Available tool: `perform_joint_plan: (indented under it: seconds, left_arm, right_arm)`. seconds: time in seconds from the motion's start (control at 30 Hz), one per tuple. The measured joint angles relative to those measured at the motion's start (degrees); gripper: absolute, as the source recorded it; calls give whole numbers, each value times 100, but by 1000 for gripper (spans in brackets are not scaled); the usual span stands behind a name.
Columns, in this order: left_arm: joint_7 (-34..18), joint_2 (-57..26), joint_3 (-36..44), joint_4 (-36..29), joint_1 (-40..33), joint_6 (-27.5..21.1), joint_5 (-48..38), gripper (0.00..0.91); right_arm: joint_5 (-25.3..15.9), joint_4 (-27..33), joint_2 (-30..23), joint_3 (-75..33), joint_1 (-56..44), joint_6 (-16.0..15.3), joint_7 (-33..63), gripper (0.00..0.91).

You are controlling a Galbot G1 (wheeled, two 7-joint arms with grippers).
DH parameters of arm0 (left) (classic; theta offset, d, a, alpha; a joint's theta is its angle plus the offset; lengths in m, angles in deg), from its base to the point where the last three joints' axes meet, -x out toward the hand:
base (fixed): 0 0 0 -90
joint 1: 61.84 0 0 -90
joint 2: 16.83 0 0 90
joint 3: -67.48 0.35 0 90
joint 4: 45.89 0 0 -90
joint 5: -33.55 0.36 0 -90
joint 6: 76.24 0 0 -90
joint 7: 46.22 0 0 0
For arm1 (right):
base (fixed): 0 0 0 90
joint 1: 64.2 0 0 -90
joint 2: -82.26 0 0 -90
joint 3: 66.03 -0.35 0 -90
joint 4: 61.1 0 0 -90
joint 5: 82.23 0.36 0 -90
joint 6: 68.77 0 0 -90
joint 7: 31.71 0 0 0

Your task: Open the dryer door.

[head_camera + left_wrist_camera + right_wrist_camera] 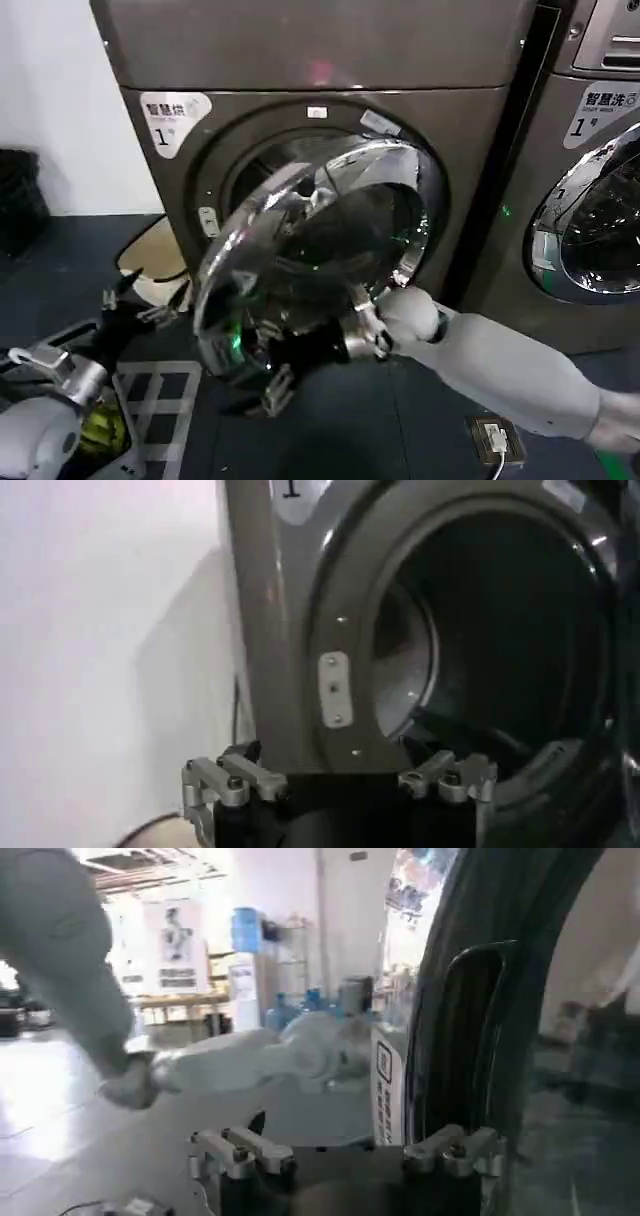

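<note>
I've got the dryer door swung well out from the dryer, drum opening exposed behind it. My right gripper sits at the door's lower rim; I can't tell whether it's clamped. My left gripper hangs low by the dryer's left front corner, fingers spread.

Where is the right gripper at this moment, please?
In the head view, the right gripper sits low at centre, against the lower rim of the swung-open dryer door, in front of the dryer.
</note>
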Motion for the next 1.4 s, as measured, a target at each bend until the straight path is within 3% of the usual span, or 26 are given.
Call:
perform_joint_plan:
  seconds: [0.57, 0.9, 1.4]
  left_arm:
    - [729, -703, 842, -193, -142, 1013, 889, 907]
    - [892, -1025, 1382, -215, -485, 1107, 1163, 907]
    - [1104, -1224, 2182, -343, -854, 1393, 1719, 907]
  right_arm:
    - [111, -283, 836, -80, -250, 195, -979, 907]
    - [97, -350, 1280, -119, -299, 287, -1379, 907]
    - [-421, -151, 1842, -650, -767, 684, -2033, 907]
